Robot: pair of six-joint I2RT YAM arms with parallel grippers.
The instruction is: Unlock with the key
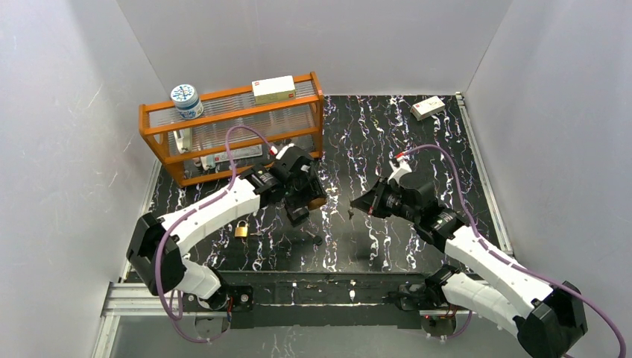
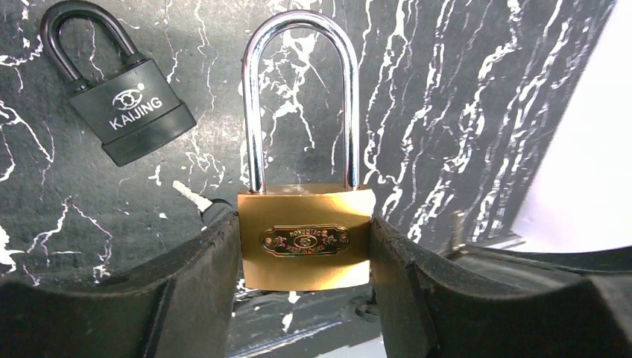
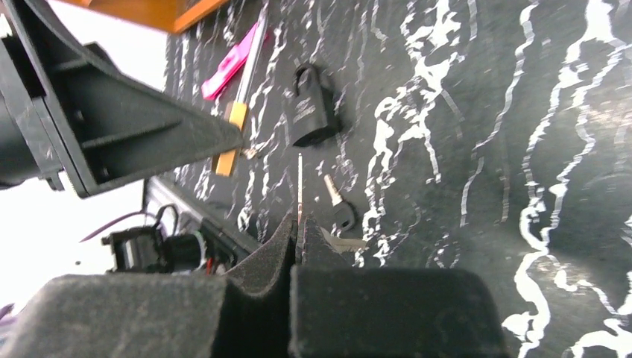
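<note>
Both grippers are clamped near mid-table: the left gripper [image 2: 302, 227] squeezes the brass padlock [image 2: 305, 250] by its body, shackle pointing straight away from the wrist, keyhole unseen, while the right gripper [image 3: 299, 227] pinches a thin key [image 3: 299, 186] edge-on, blade pointing away from the wrist, head hidden.

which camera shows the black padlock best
The left wrist view: the black padlock lies flat on the table, close and sharp, with its shackle and KAIJING brand readable. The right wrist view shows it smaller and blurrier, beyond a loose key. In the top view I cannot pick it out against the dark tabletop.
</note>
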